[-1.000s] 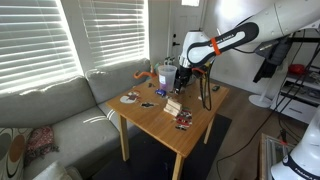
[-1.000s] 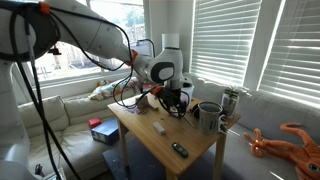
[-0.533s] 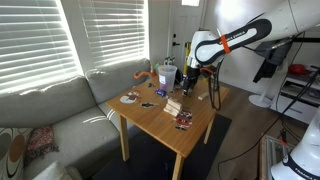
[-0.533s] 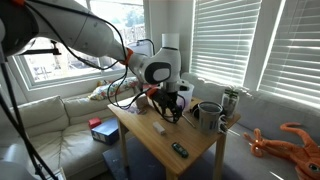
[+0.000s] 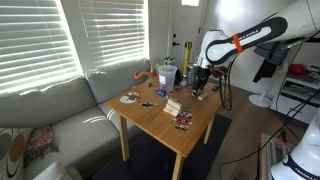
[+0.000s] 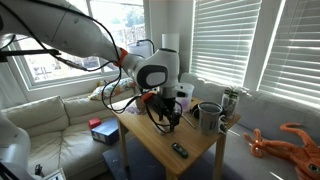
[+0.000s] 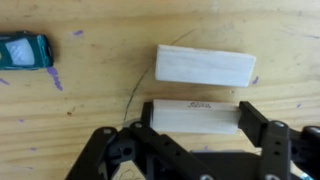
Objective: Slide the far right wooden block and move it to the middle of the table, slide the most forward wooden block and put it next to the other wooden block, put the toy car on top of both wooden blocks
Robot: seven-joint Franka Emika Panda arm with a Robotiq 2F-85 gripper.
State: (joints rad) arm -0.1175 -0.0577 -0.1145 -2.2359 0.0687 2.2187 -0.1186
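Note:
In the wrist view two pale wooden blocks lie side by side on the table. My gripper straddles the nearer block lengthwise, with a black finger pressed against each end. The other block lies just beyond it, a narrow gap between them. The teal toy car stands apart at the far left. In both exterior views the gripper hangs low over the table's middle. A pale block and the car show there.
Cups and a mug stand at the table's window side, with a small sticker near one edge. A grey sofa runs along the table. An orange toy octopus lies on the seat nearby.
The arm has swung sideways over the table, rightward in one exterior view and leftward in the other. The jaw width looks unchanged.

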